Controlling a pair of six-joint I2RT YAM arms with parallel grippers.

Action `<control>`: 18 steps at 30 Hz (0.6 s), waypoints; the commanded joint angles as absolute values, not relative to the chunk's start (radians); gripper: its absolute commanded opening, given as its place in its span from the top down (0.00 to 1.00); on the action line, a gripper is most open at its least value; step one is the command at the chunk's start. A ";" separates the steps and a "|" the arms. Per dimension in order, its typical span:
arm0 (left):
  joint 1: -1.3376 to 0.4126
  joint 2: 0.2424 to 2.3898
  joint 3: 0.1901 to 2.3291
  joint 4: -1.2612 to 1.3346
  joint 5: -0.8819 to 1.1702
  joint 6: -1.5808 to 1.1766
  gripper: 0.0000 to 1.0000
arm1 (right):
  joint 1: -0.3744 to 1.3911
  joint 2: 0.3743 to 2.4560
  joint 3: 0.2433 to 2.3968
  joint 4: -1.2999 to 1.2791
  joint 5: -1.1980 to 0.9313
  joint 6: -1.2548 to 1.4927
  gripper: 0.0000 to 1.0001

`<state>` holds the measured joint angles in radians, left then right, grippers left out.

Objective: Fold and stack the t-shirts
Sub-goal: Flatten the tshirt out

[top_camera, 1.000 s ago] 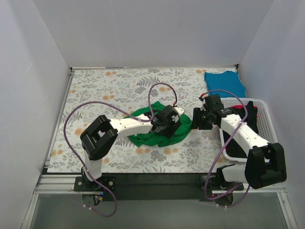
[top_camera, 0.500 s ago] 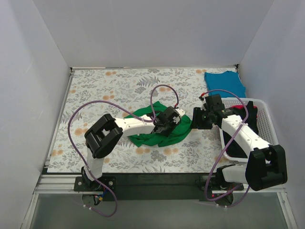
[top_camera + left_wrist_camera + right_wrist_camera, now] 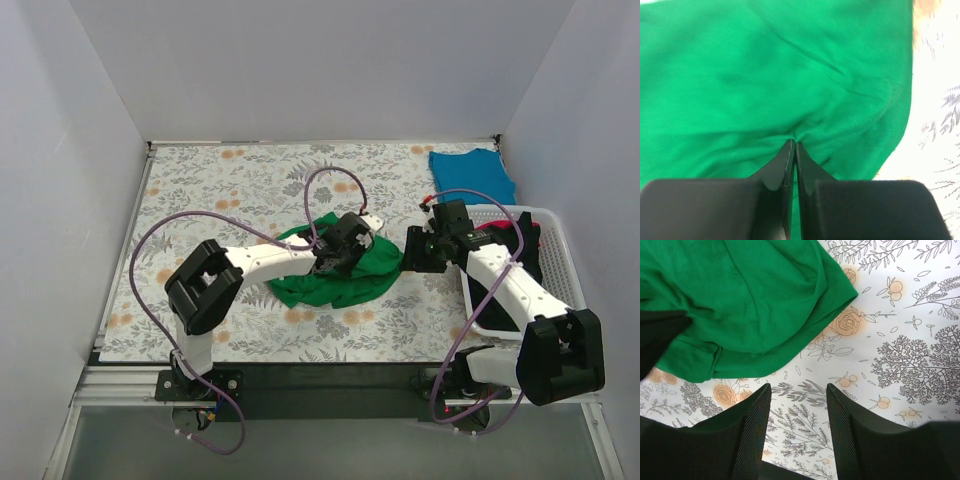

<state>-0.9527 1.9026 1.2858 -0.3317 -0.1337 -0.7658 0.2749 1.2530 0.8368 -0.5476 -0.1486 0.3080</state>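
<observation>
Flowery tablecloth (image 3: 230,190) under everything. White basket (image 3: 556,250) sits behind the right gripper (image 3: 796,430), whose jaws are spread over bare cloth, with the crumpled green t-shirt (image 3: 340,282) just ahead. Teal t-shirt (image 3: 472,172) lies well beyond. Left gripper (image 3: 793,150) pinches the green fabric tight.

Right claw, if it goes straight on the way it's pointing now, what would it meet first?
Probably the floral tablecloth: the open right claw frames bare cloth just short of the green t-shirt. Depth is unclear, so it might clip the shirt's edge instead.
</observation>
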 commanded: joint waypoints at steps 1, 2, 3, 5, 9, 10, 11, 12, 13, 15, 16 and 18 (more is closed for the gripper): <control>-0.867 1.766 1.354 -0.324 -0.170 -0.750 1.00 | 0.268 1.221 0.839 -0.529 -0.182 0.292 0.45; -0.809 1.750 1.365 -0.334 -0.179 -0.738 1.00 | 0.268 1.221 0.842 -0.531 -0.193 0.282 0.45; -0.777 1.747 1.377 -0.334 -0.183 -0.723 1.00 | 0.268 1.223 0.845 -0.532 -0.213 0.275 0.45; -0.662 1.761 1.417 -0.331 -0.198 -0.667 1.00 | 0.268 1.227 0.854 -0.532 -0.235 0.253 0.45; -0.459 1.874 1.557 -0.316 -0.369 -0.656 1.00 | 0.270 1.230 0.877 -0.543 -0.294 0.229 0.44; -0.424 1.902 1.592 -0.316 -0.405 -0.669 1.00 | 0.271 1.230 0.880 -0.545 -0.305 0.226 0.44; -0.367 1.933 1.632 -0.318 -0.426 -0.686 1.00 | 0.272 1.230 0.885 -0.548 -0.313 0.221 0.44; -0.342 1.984 1.702 -0.330 -0.448 -0.712 1.00 | 0.273 1.230 0.888 -0.552 -0.322 0.210 0.44; -0.322 2.012 1.745 -0.343 -0.456 -0.732 0.87 | 0.275 1.232 0.890 -0.554 -0.325 0.207 0.44; -0.281 2.046 1.817 -0.370 -0.446 -0.765 0.69 | 0.281 1.233 0.891 -0.558 -0.328 0.199 0.44; -0.270 2.058 1.830 -0.373 -0.445 -0.781 0.62 | 0.282 1.233 0.891 -0.558 -0.328 0.199 0.44; -0.256 2.045 1.833 -0.383 -0.422 -0.825 0.49 | 0.294 1.236 0.893 -0.558 -0.331 0.195 0.44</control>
